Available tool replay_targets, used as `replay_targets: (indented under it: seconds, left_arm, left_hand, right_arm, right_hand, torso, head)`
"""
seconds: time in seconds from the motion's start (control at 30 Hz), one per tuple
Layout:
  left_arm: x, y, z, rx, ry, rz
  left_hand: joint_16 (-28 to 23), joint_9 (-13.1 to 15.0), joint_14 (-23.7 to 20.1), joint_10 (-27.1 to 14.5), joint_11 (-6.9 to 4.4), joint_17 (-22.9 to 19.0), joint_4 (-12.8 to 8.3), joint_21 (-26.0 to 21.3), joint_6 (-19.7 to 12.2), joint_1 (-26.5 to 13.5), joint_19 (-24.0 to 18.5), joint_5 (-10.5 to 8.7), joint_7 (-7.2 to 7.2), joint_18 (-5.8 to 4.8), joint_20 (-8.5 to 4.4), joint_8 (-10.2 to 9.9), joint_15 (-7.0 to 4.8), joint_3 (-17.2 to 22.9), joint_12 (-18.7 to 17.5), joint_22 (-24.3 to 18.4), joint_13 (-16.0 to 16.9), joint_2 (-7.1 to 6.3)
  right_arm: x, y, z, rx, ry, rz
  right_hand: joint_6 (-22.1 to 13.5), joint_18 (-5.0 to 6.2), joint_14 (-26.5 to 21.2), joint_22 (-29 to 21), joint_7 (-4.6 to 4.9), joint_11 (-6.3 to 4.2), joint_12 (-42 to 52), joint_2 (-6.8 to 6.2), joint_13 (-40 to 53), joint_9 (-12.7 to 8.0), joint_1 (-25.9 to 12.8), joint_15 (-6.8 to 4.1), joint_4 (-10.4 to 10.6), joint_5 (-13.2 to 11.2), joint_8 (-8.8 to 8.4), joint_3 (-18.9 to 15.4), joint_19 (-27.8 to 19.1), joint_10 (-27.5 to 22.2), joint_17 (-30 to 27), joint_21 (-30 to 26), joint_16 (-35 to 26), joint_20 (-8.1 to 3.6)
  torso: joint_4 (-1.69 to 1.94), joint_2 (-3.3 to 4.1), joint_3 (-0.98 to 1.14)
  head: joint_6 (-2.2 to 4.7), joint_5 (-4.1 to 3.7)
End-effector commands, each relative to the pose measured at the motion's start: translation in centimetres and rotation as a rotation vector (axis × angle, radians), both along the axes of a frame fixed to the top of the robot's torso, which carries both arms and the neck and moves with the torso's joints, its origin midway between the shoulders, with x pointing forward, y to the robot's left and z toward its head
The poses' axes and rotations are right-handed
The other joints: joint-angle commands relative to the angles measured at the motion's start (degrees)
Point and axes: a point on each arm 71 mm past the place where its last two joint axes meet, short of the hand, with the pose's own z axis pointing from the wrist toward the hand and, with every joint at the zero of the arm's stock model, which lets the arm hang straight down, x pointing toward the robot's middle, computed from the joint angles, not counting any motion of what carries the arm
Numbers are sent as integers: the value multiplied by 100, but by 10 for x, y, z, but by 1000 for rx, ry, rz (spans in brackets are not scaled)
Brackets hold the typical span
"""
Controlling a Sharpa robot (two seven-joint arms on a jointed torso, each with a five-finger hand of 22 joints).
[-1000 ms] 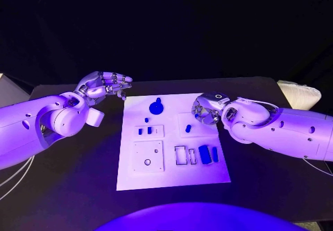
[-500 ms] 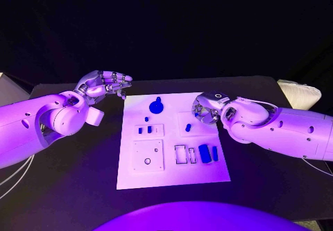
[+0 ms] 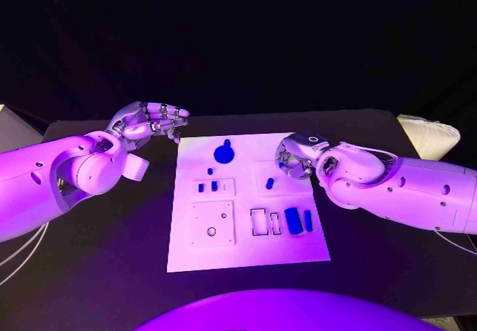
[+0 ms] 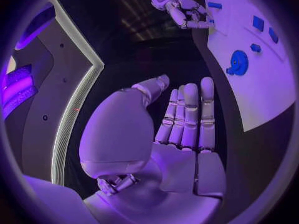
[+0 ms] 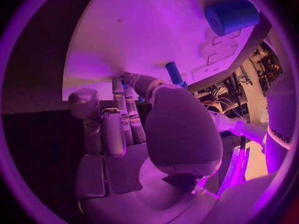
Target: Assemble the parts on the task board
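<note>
The white task board [image 3: 249, 234] lies mid-table. On it are a round blue part [image 3: 225, 153], a small stud [image 3: 209, 170], two small pieces [image 3: 207, 187] in a slotted plate, a blue peg [image 3: 269, 183] and two blue blocks [image 3: 297, 220]. My right hand [image 3: 296, 158] hangs over the board's far right area. Its thumb and fingertips [image 5: 118, 87] come close together at the board, right beside the peg [image 5: 174, 74]. They pinch a small blue piece. My left hand [image 3: 149, 121] hovers off the board's far left corner, its fingers [image 4: 187, 114] straight and holding nothing.
A blue cylindrical part [image 5: 231, 16] lies further along the board [image 5: 156, 30]. The left wrist view shows the board [image 4: 261, 89], the round part [image 4: 238, 62] and the right hand [image 4: 187, 12]. A pale bundle [image 3: 429, 134] sits at the table's right edge.
The right arm has shifted slightly; its hand stays over the same spot. The left hand and the parts on the board have not moved.
</note>
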Motion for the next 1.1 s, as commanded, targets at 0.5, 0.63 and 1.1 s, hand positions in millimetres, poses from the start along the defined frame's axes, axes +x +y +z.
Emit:
replay_targets:
  seconds: [0.5, 0.63, 1.1]
  left_arm:
    - [3, 1, -1, -6, 9, -5]
    - [4, 1, -1, -5, 10, -4]
    - [4, -4, -2, -15, 12, -12]
  left_hand:
    - [-33, -13, 19, -72, 8, -12, -1, -30, -57, 34, 57, 1, 11, 86, 4, 36, -11, -44, 1, -21, -17, 40]
    - [-33, -13, 19, -72, 8, -12, -1, -30, -57, 34, 57, 1, 11, 86, 4, 36, -11, -44, 1, -21, -17, 40]
    - [-36, -15, 21, -85, 11, -14, -1, -37, -65, 36, 64, 1, 14, 85, 5, 36, -9, -53, -3, -27, -22, 41]
  right_arm:
    - [-12, -10, 29, 118, -70, -12]
    - [-20, -8, 36, 154, -70, 5]
    - [-57, 56, 34, 238, -29, 192]
  right_hand:
    - [32, -103, 293, 57, 3, -80, 37, 139, 12, 34, 85, -41, 6, -43, 49, 46, 34, 130, 37, 74, 47, -5]
    - [32, -105, 294, 73, 4, -80, 37, 137, 12, 37, 82, -41, 6, -46, 51, 47, 39, 132, 40, 86, 50, -5]
    - [28, -100, 295, 54, 5, -81, 33, 137, 10, 46, 78, -41, 0, -49, 55, 57, 26, 134, 49, 71, 57, -5]
  torso:
    - [-7, -4, -3]
    - [-14, -6, 2]
    - [6, -1, -5]
  head:
    - [29, 42]
    - [42, 56]
    - [60, 216]
